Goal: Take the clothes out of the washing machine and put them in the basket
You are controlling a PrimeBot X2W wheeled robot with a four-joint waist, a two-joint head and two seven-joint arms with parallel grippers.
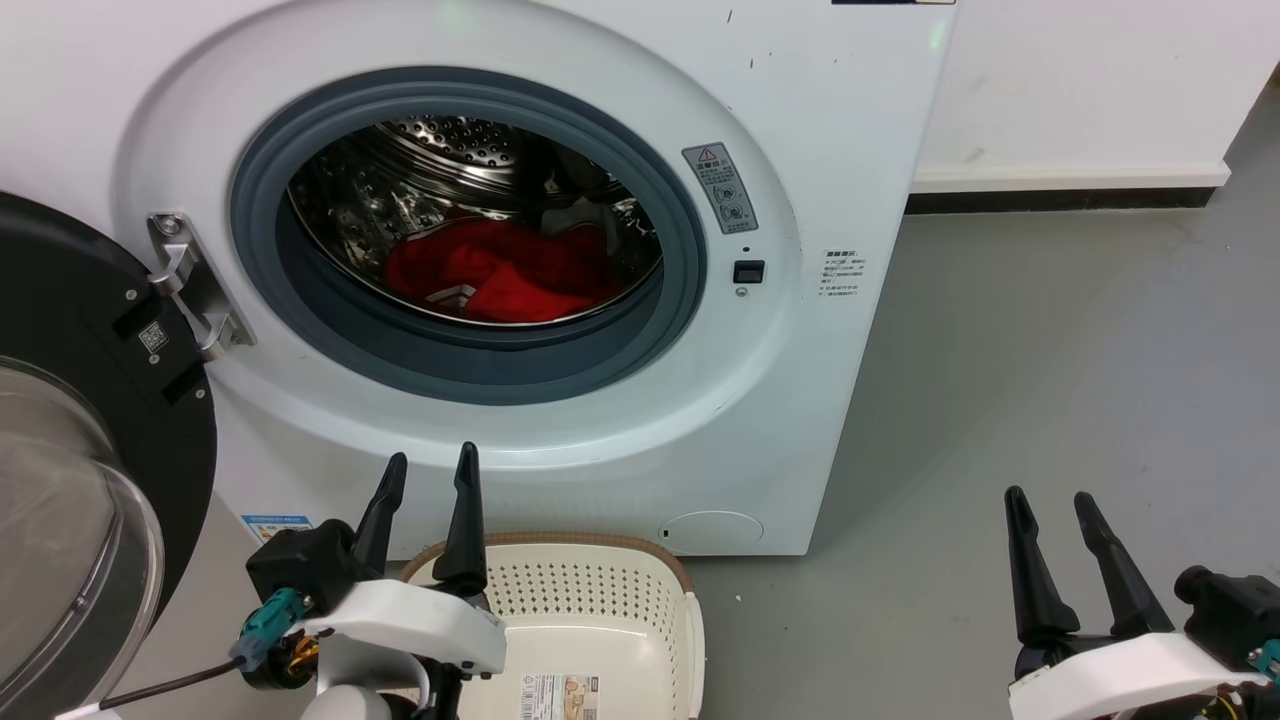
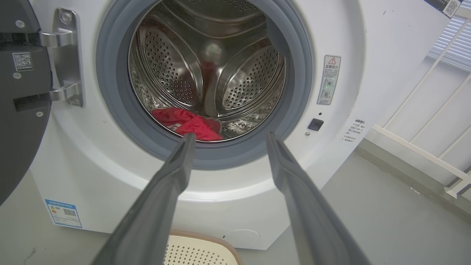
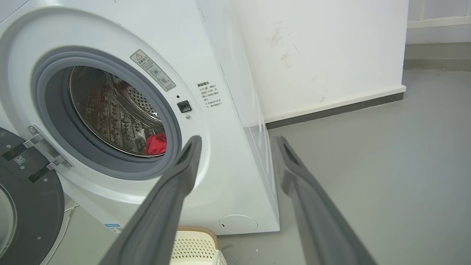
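The white washing machine [image 1: 800, 120] stands before me, its black-framed glass door [image 1: 70, 470] swung open to the left. Red clothes [image 1: 500, 272] with a bit of white trim lie at the bottom of the steel drum; the left wrist view shows the clothes [image 2: 186, 123] low in the drum, and the right wrist view a corner of the clothes [image 3: 157, 143]. The cream basket [image 1: 600, 610] sits on the floor in front of the machine, with nothing red in it. My left gripper [image 1: 430, 470] is open above the basket's rear rim. My right gripper [image 1: 1050, 500] is open over the floor, right of the machine.
Grey floor [image 1: 1050, 380] stretches to the right of the machine up to a white wall with a dark skirting [image 1: 1060, 198]. The open door takes up the space at the left. A white railing [image 2: 423, 154] stands to the right in the left wrist view.
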